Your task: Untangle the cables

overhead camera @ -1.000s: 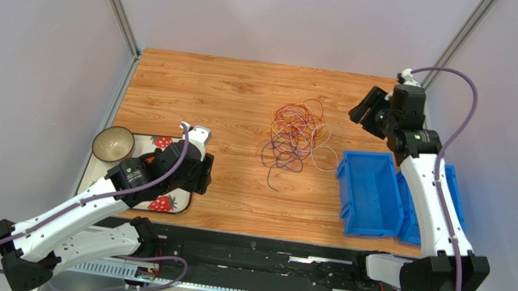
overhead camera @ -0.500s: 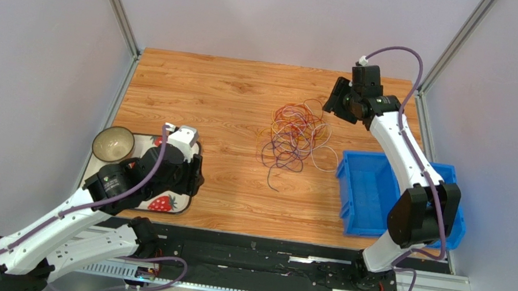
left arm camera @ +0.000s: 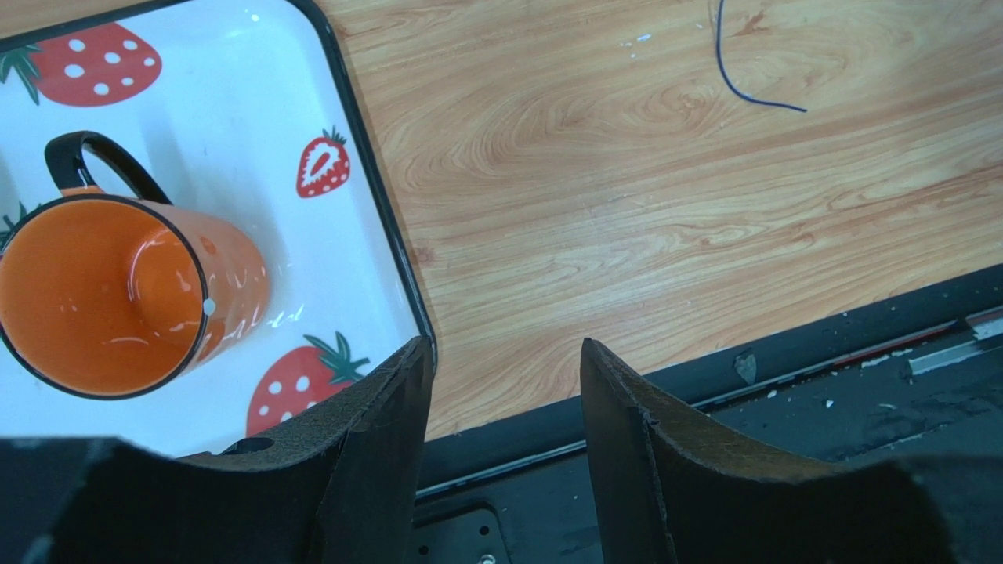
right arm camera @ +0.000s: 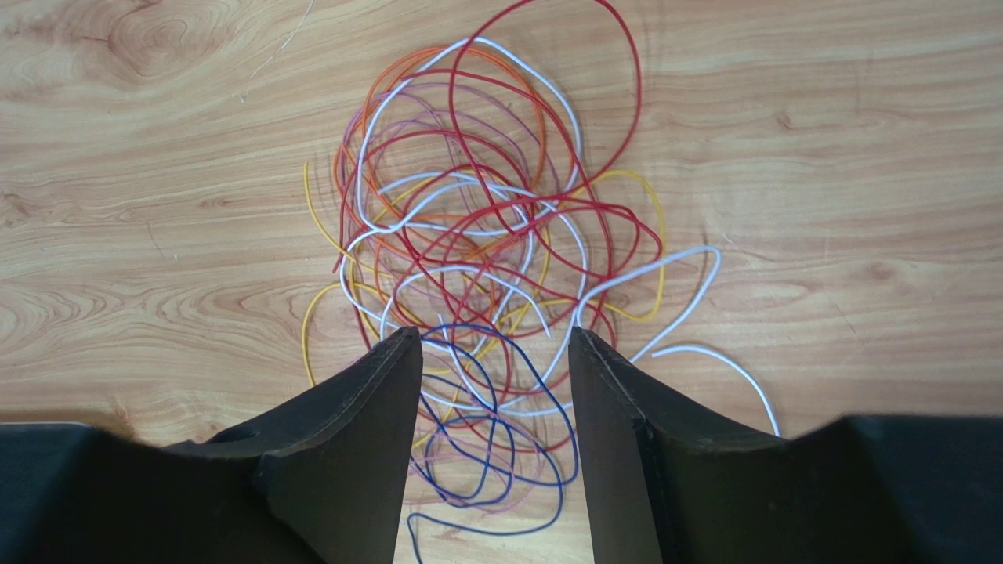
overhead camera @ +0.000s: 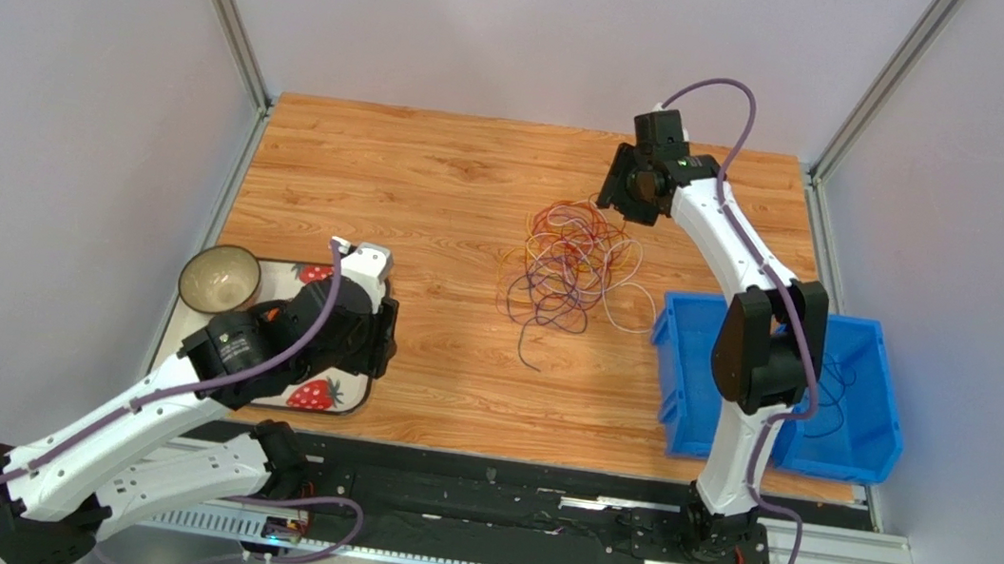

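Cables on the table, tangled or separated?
Tangled: the cables overlap in one heap of crossing red, white, yellow, orange and purple loops.

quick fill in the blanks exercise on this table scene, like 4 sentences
1. The tangled cables lie on a table with a ____ top.
2. The orange mug sits on a tray printed with ____.
3. The bin on the right side of the table is ____ in colour.
4. The open gripper hanging over the cables belongs to the ____ arm.

Missing words: wooden; strawberries; blue; right
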